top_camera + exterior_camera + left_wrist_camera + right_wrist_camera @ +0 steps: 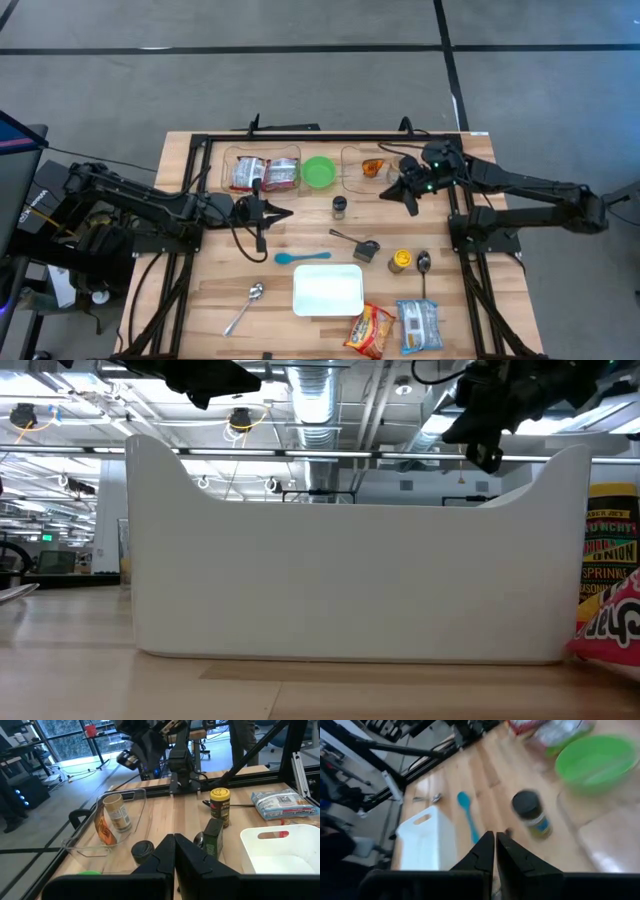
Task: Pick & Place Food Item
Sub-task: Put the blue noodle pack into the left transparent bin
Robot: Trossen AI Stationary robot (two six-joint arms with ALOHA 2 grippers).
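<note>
Both claws pressed together, empty: left claw (262,213), right claw (409,192); rectangular white plastic tub (328,290).

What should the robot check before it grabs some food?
1. Left end effector empty: ok, shut on nothing, beside the clear bin with packets.
2. Right end effector empty: ok, shut, near the other clear bin.
3. Fingers open for grabbing: not ok, both shut.
4. White tray has room: ok, nothing in it.
5. Snack bags reachable: ok, lying flat beside the tray.
6. Which food to pick: cannot tell.
</note>
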